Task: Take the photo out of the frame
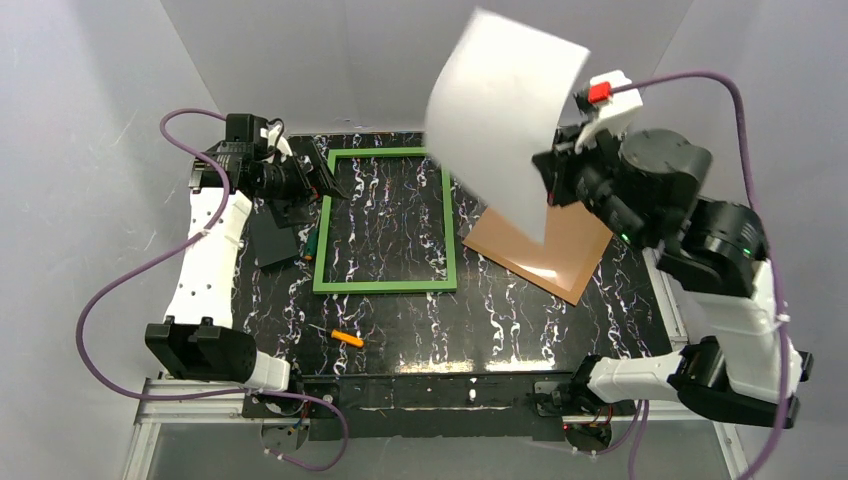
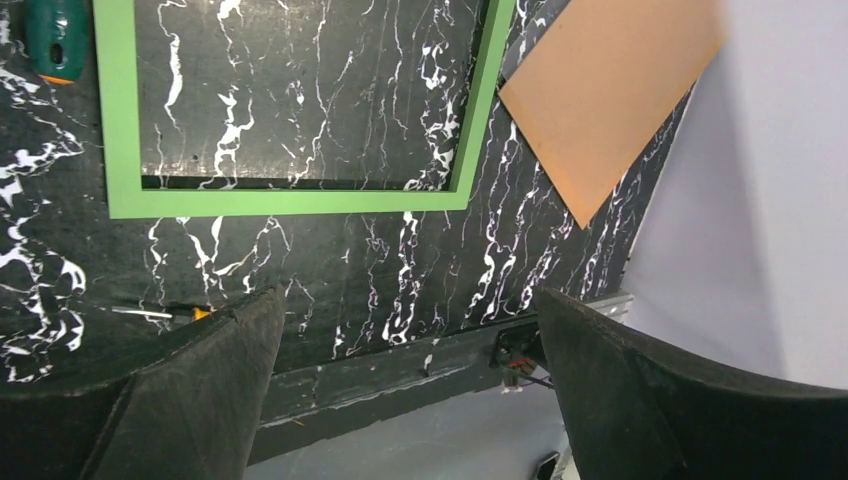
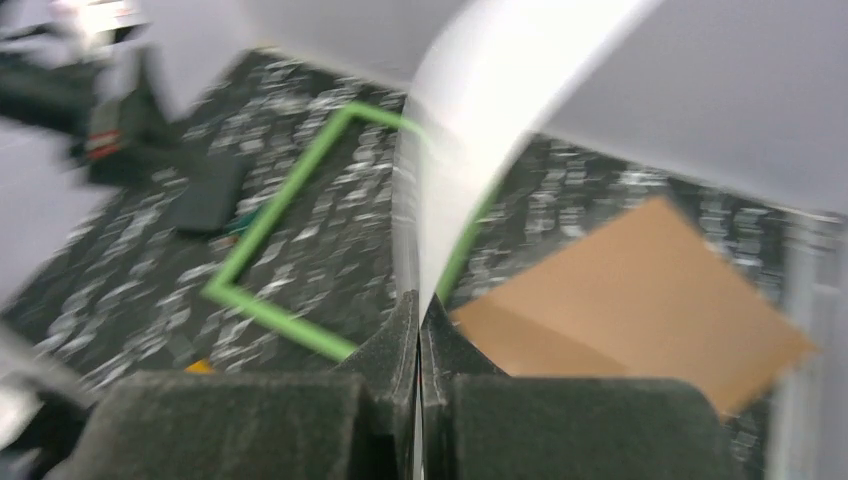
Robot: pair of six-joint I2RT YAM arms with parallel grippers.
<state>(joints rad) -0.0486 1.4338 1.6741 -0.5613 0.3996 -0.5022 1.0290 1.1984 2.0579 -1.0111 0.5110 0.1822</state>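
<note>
The photo hangs in the air above the table's back right, curled, with only its white back showing. My right gripper is shut on its lower edge; in the right wrist view the sheet rises from between the closed gripper. The green frame lies flat on the marbled table with bare tabletop inside it, also seen as the frame and the frame. My left gripper is open by the frame's far left corner, with nothing between its fingers.
A brown backing board lies flat right of the frame, under the raised photo. A dark flat piece and a green-handled tool lie left of the frame. A small orange tool lies near the front edge.
</note>
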